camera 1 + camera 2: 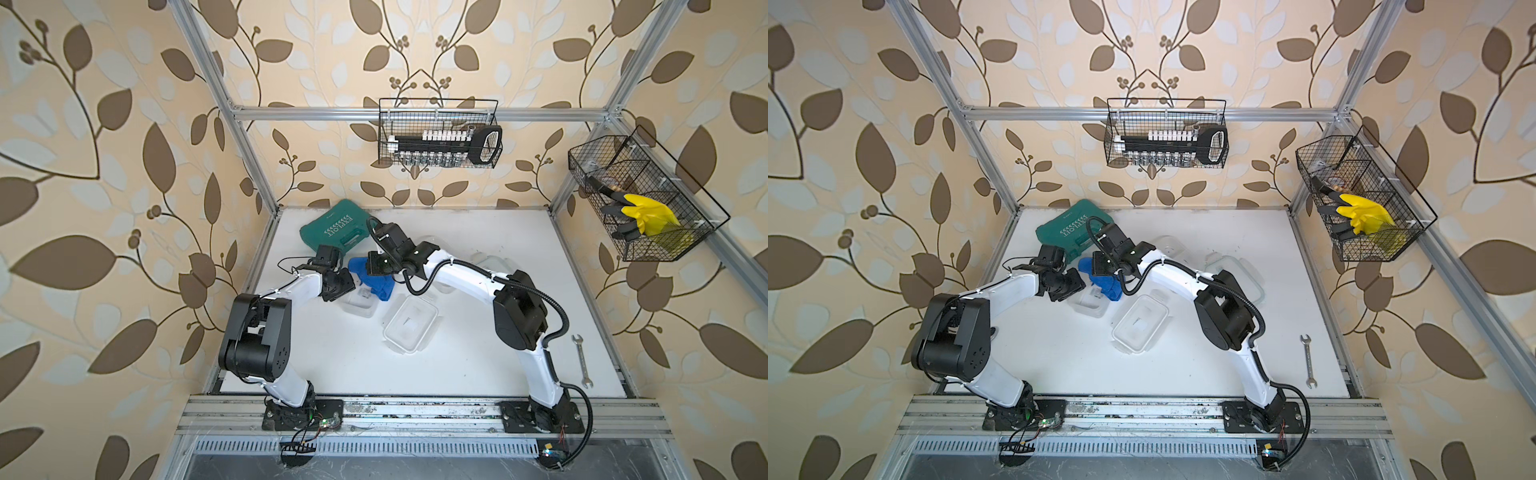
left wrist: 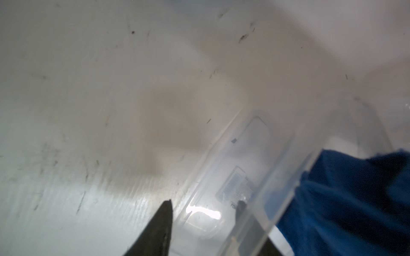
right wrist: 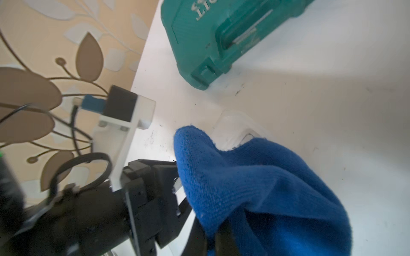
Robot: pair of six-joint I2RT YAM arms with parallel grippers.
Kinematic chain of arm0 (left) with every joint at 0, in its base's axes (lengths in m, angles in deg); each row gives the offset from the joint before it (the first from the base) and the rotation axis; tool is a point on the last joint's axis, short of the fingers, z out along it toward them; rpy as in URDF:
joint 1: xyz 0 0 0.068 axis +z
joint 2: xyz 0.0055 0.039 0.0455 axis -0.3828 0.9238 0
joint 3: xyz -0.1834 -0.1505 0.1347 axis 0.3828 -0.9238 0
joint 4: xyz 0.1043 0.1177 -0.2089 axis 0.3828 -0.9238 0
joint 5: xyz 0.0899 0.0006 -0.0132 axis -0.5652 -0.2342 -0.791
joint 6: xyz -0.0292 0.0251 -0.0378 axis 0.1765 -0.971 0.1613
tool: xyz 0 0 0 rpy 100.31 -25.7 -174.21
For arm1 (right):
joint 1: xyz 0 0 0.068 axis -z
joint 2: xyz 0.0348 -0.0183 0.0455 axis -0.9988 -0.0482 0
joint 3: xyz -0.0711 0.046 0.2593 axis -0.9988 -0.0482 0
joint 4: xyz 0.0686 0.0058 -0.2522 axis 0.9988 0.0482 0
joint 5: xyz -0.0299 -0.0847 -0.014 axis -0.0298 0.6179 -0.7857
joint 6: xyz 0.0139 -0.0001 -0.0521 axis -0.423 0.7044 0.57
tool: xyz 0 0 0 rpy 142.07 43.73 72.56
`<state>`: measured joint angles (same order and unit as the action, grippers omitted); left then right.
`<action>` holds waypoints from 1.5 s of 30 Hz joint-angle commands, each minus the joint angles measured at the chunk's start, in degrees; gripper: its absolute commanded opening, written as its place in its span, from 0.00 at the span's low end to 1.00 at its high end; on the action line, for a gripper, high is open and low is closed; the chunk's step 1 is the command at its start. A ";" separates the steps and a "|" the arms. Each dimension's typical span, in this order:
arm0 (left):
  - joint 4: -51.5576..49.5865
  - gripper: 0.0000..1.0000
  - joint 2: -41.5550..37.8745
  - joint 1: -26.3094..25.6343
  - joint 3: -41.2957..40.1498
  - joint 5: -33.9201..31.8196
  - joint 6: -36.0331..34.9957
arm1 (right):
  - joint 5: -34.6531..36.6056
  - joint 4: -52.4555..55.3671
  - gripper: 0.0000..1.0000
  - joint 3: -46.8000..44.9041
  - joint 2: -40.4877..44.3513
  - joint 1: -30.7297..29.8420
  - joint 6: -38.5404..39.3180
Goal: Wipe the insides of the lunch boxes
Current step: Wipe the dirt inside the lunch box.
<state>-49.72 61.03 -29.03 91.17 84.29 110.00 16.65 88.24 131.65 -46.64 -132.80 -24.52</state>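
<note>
**Tub** (image 1: 360,308): clear plastic, deep, rectangular with rounded corners. It stands on the table (image 1: 457,374) at centre-left in both top views. The left wrist view shows a printed label through its base.

**Table:** white, smooth, marked with fine scratches and dark specks.

**Left gripper** (image 2: 204,205): black tapered fingers (image 2: 159,226), partly open. One finger is outside the tub's wall and the other inside, seen through the plastic. They do not yet pinch the wall.

**Right gripper** (image 3: 210,239): closed on the cloth.

**Cloth** (image 3: 255,177): deep blue, looped knit pile, bunched in soft folds. It lies at the tub's upper-right edge in both top views. The left wrist view shows one fold through the clear wall.

**Lid** (image 1: 411,328): clear plastic, flat, a rounded rectangle with side flaps. It lies just right of the tub, below centre.

**Case** (image 1: 336,226): green hard plastic with a moulded handle recess and white lettering. It sits at the upper left of the table.

**Spanner** (image 1: 581,359): bare steel, open at both ends. It lies at the lower right of the table, well apart from the tub.

**Back basket** (image 1: 440,133): black wire mesh on the back rail, holding a socket rack.

**Side basket** (image 1: 640,195): black wire mesh at the right edge, holding a yellow rubber glove (image 1: 642,214).
</note>
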 commanded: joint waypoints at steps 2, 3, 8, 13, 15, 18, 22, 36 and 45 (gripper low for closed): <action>3.36 0.26 -1.51 0.80 -0.86 2.64 0.85 | 0.66 3.19 0.00 0.96 -3.96 1.33 -6.89; 3.80 0.23 -2.29 0.80 -1.14 2.98 0.92 | 0.63 3.17 0.00 0.81 -4.72 1.59 -8.06; 5.23 0.13 -4.17 0.55 -1.76 5.82 1.33 | 0.20 1.04 0.00 2.28 -7.96 1.62 -13.18; 7.24 0.09 -3.70 -0.74 -2.24 7.46 1.16 | -4.74 -1.66 0.00 7.85 -13.05 -0.19 -17.55; 7.73 0.09 -3.42 -1.03 -2.33 7.85 1.21 | -6.76 -0.93 0.00 10.84 -15.24 -1.15 -18.09; 6.31 0.09 -3.60 -1.08 -1.74 6.87 0.08 | -7.58 0.32 0.00 11.18 -15.90 -2.04 -17.89; 3.91 0.10 -4.54 -1.03 -0.36 5.15 -0.82 | -8.00 1.50 0.00 7.70 -15.01 -2.08 -15.67; -5.53 0.13 -3.86 -0.99 7.51 -1.46 -3.15 | -30.91 15.85 0.00 9.17 -15.69 -4.22 -1.35; -8.73 0.12 -0.56 -0.95 12.60 -4.06 -3.45 | -23.99 40.21 0.00 14.20 -15.55 -6.76 15.66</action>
<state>-67.18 61.47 -30.50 98.82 80.51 104.34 -6.63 109.09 144.81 -60.04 -135.62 -17.92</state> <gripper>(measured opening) 0.125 0.049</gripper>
